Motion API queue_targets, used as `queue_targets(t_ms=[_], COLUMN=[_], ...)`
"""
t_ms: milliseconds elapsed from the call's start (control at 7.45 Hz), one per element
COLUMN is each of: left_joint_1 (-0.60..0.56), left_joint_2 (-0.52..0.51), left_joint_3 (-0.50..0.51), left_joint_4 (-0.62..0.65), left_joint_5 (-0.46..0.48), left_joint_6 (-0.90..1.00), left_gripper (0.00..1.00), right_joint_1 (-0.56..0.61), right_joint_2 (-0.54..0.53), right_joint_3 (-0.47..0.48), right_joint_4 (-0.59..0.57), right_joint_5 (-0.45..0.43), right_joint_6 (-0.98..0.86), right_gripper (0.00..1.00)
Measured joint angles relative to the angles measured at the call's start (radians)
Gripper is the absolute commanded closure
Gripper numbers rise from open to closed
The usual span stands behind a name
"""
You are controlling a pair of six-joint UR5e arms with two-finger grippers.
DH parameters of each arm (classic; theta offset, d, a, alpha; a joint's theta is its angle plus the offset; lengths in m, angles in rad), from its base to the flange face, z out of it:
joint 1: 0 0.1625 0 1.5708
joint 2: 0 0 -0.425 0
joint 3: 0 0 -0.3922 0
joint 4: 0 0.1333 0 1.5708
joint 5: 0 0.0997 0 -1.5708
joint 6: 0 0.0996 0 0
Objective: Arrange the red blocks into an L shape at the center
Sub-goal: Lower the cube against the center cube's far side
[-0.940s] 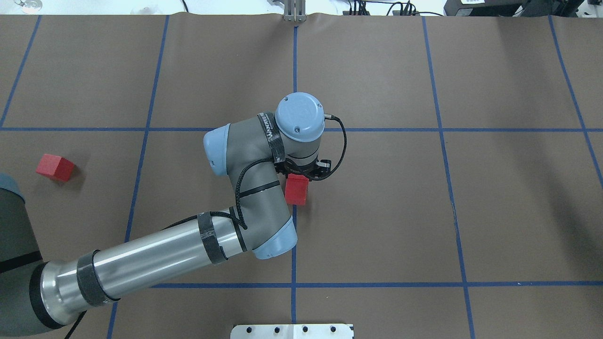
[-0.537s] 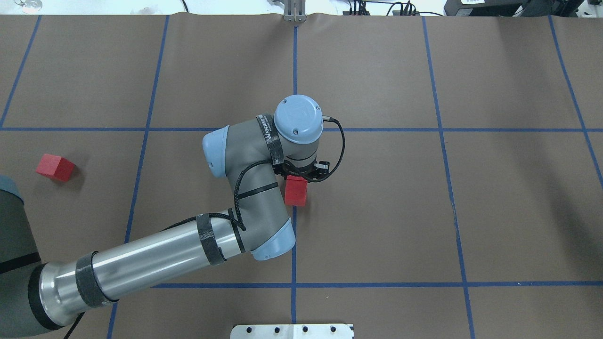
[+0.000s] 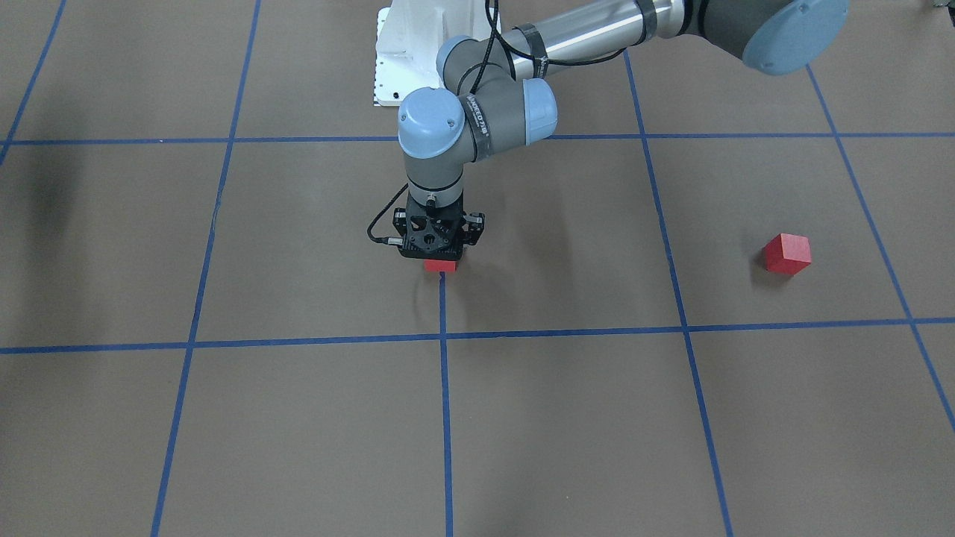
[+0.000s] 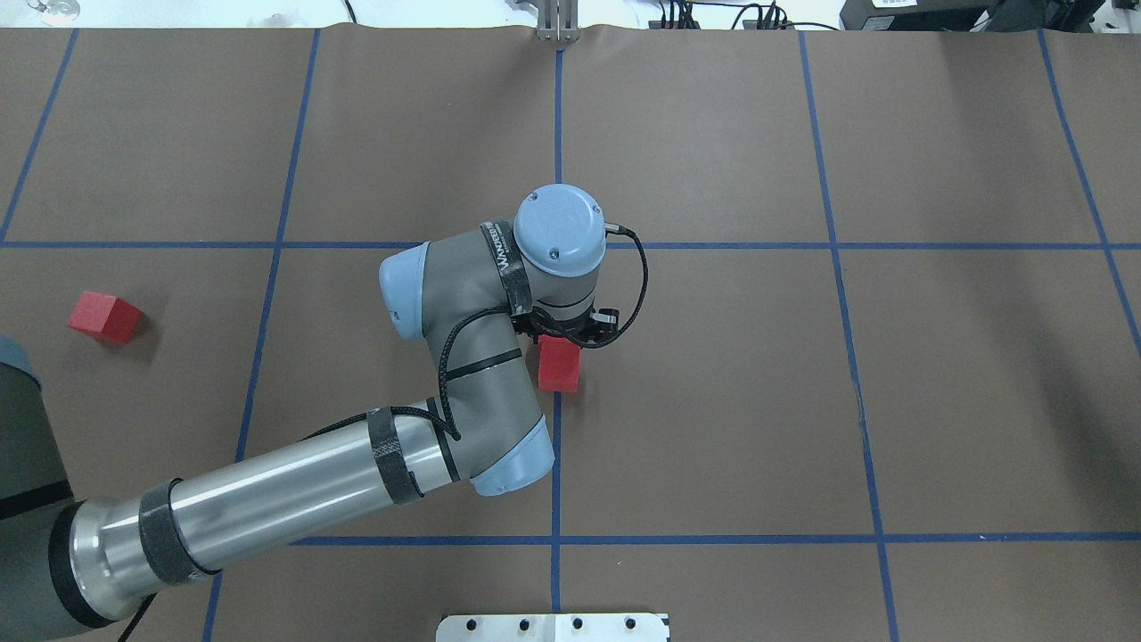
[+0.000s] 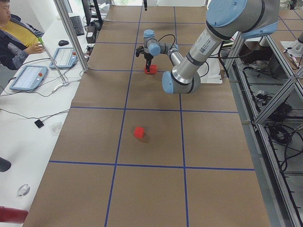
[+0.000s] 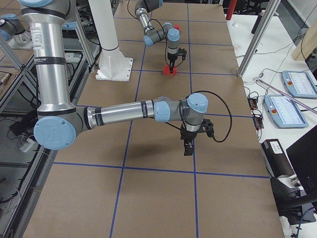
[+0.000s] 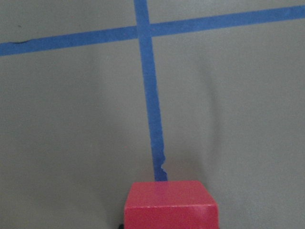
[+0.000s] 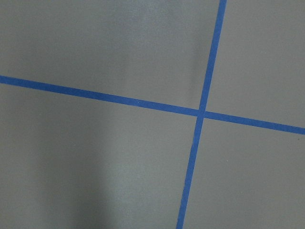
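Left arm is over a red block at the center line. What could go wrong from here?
The red block in the left pincer sits over the center line; released askew, it could skew the whole L. The second block lies far off on the robot's left, and a third sits against the held one, on the robot's side of it.

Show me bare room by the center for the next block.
Bare: the square on the robot's right of the center line, between the two cross lines. Crowded: the block under the left pincer; the left arm overhangs the square beside it.
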Motion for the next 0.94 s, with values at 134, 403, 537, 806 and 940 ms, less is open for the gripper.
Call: queue_targets(t_ms=[134,403,537,806,940], left_joint_1=[0.000,0.001,0.000,0.000,0.000], left_joint_2=[0.000,-0.002,-0.002,-0.001,-0.001], left_joint_3=[-0.001,-0.004,-0.004,-0.004,-0.004], left_joint_4=[0.000,-0.001,-0.001,-0.002,-0.003], left_joint_5=[-0.008,-0.047,-0.056,-0.061,-0.062], left_joint_6=[0.000,0.000,0.000,0.000,0.001], left_gripper=[0.61,0.56,0.54,0.16,0.00], right_joint_1=[0.000,0.000,0.000,0.000,0.000], right_joint_2=[0.000,0.000,0.000,0.000,0.000], right_joint_3=[0.000,-0.001,-0.001,-0.001,-0.001], right_joint_4=[-0.001,-0.001,-0.001,0.000,0.000], right_joint_5=[0.000,0.000,0.000,0.000,0.000], right_joint_6=[0.000,0.000,0.000,0.000,0.000], right_gripper=[0.00,0.00,0.00,0.00,0.00])
